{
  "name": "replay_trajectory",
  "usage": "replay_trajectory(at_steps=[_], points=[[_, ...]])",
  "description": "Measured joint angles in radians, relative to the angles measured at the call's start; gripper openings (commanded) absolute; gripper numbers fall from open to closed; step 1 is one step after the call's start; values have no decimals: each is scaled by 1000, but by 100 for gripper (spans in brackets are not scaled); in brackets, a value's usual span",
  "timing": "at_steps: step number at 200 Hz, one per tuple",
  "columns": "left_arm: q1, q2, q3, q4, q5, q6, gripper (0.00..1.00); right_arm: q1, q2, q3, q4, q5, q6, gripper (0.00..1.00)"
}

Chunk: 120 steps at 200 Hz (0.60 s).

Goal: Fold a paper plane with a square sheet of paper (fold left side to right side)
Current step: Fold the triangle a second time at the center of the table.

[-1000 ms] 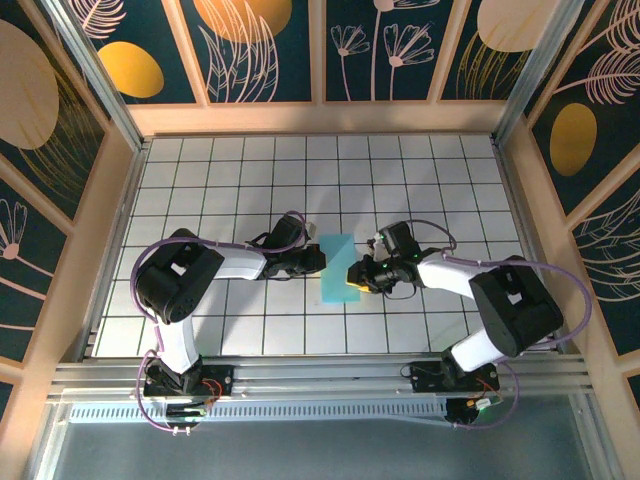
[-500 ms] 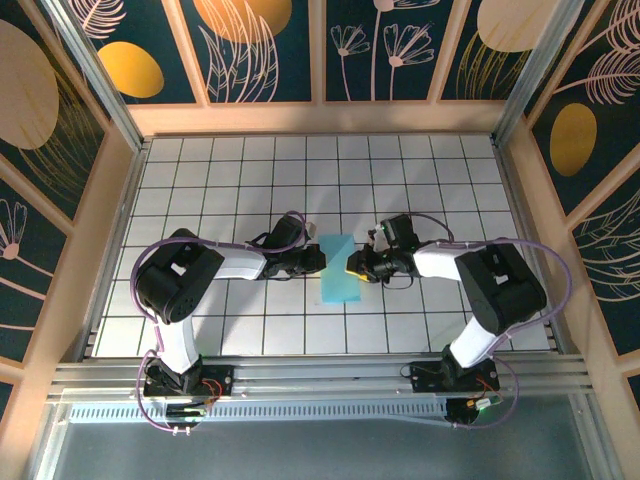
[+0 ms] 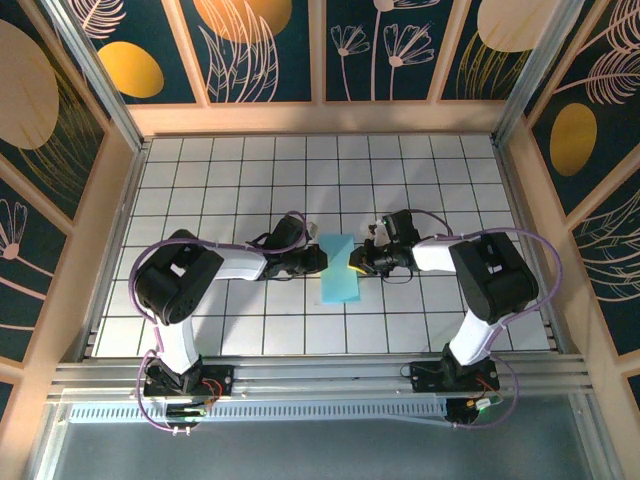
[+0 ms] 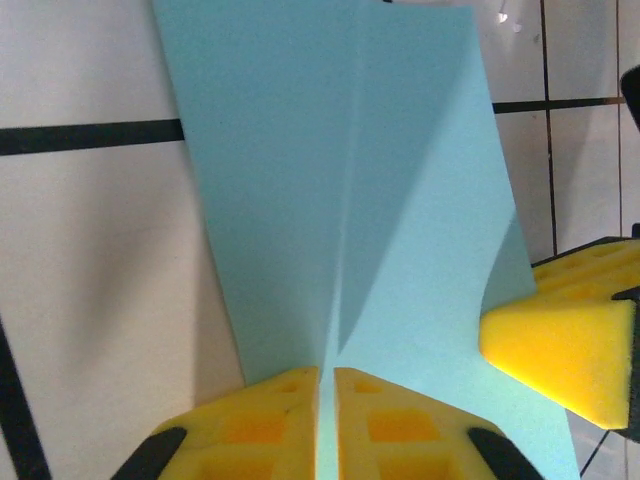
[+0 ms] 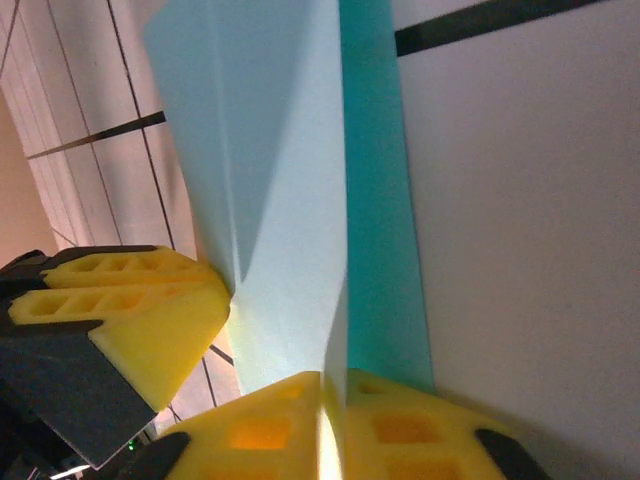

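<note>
Lying spot: the square sheet of paper (image 3: 340, 270) sits near the middle of the white gridded desk (image 3: 220, 180). It is folded to a narrow light-blue strip running from far to near, right between the two pincers.
Paper shape: from the left wrist, the square sheet of paper (image 4: 300, 180) shows one straight crease down its middle, and the part right of the crease bows up. From the right wrist, the sheet (image 5: 285, 200) shows a pale lit layer beside a darker teal layer that lies flat on the desk.
Left pincer: the left pincer (image 3: 322, 260) meets the strip's left edge. Up close, the left pincer (image 4: 328, 405) has its yellow fingers pressed almost together, and the crease runs into the thin slit between them, but it is not pinching the sheet.
Right pincer: the right pincer (image 3: 356, 262) meets the strip's right edge. Up close, the right pincer (image 5: 335, 405) is pressed together on the fold.
In the way: the right pincer's yellow pad (image 4: 560, 350) covers the sheet's edge in the left wrist view. The left pincer's pads (image 5: 130, 320) do the same in the right wrist view.
Around: purple cables (image 3: 290, 216) loop over both arms, and dark flower-patterned walls (image 3: 260, 50) stand behind the desk.
</note>
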Motion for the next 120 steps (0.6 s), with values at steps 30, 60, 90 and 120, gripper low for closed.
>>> replay_trajectory(at_steps=[30,60,90,120], points=[[-4,-70,-26,-8,-49,16,30,-1,0,0,7,-8,12,0],[-22,-220,-57,-27,-126,70,40,-1,-1,-9,24,-10,40,0],[-137,-306,-52,-57,-231,146,50,-1,-1,-14,25,-11,53,0],[-297,-310,-19,-141,-330,224,59,-1,-1,-15,25,-11,54,0]])
